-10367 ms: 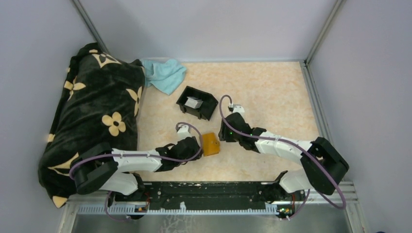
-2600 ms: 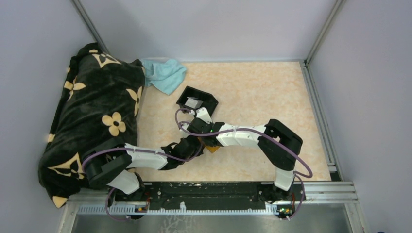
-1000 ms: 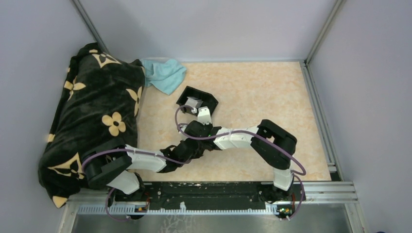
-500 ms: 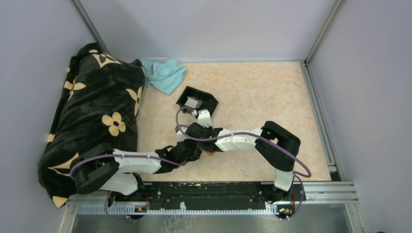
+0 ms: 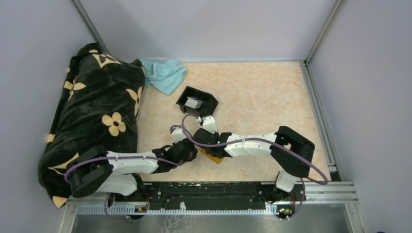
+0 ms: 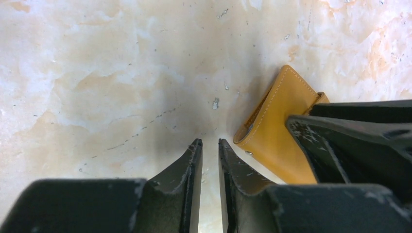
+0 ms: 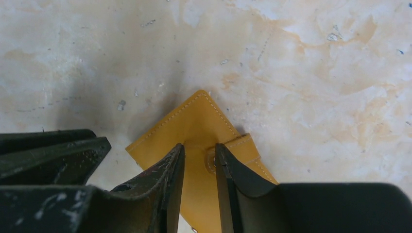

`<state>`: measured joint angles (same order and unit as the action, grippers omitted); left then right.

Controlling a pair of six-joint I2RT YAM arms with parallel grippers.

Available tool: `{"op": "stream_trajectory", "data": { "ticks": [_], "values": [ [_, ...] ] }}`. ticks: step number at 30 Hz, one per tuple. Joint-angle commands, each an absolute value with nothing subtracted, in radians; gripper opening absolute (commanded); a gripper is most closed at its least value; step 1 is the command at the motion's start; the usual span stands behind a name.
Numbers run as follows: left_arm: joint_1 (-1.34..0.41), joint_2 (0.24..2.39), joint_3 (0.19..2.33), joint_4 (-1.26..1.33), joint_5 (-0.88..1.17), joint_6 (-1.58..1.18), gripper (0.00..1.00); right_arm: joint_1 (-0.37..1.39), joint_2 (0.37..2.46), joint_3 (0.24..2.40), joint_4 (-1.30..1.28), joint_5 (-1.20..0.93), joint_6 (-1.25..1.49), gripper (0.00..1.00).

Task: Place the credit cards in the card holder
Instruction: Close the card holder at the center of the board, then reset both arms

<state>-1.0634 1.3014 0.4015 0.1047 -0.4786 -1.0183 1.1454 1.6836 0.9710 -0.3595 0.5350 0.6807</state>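
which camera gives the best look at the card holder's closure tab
Right wrist: the card holder is seen face-on, its closure tab plainly visible beside the right end effector. Left wrist shows only one side of it, partly hidden. Top external shows just an orange sliver under the arms.

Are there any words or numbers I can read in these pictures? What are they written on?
No text can be read in any view.
card holder: plain orange, with stitching and no lettering.
pale card in the black tray: too small to read.
blanket: flower shapes only, no letters.
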Motion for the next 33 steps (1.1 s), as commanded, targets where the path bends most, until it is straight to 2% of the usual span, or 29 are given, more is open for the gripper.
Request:
{"op": "stream_trajectory", "data": {
  "ticks": [1,10,14,18,20,24,26,27,31,33],
  "values": [
    [-1.056,1.323,0.421,0.035,-0.495,-1.067,0.25,1.134,1.564,0.946,-0.339,0.549,0.626,0.31],
    [-1.051,1.337,0.512,-0.08,-0.555,-1.057,0.29,1.076,1.43,0.896,-0.264,0.582,0.561,0.31],
    [-1.01,1.347,0.514,-0.077,-0.526,-1.046,0.3,1.035,1.344,0.814,-0.224,0.681,0.56,0.3],
    [-0.932,1.331,0.531,-0.064,-0.487,-0.973,0.3,0.927,1.242,0.726,-0.153,0.647,0.519,0.29],
    [-0.87,1.325,0.558,-0.054,-0.459,-0.889,0.34,0.862,1.211,0.711,-0.166,0.642,0.495,0.29],
    [-0.747,1.358,0.679,-0.097,-0.473,-0.747,0.54,0.721,1.144,0.658,-0.129,0.641,0.432,0.31],
    [-0.702,1.386,0.74,-0.105,-0.517,-0.687,0.6,0.666,1.113,0.626,-0.089,0.668,0.407,0.41],
    [-0.679,1.394,0.764,-0.106,-0.536,-0.667,0.62,0.645,1.101,0.612,-0.07,0.686,0.391,0.5],
    [-0.603,1.38,0.762,0.015,-0.562,-0.52,0.66,0.611,1.076,0.566,-0.001,0.811,0.347,0.73],
    [-0.571,1.367,0.75,0.073,-0.543,-0.461,0.67,0.609,1.07,0.543,0.058,0.848,0.303,0.77]
  ]
}}
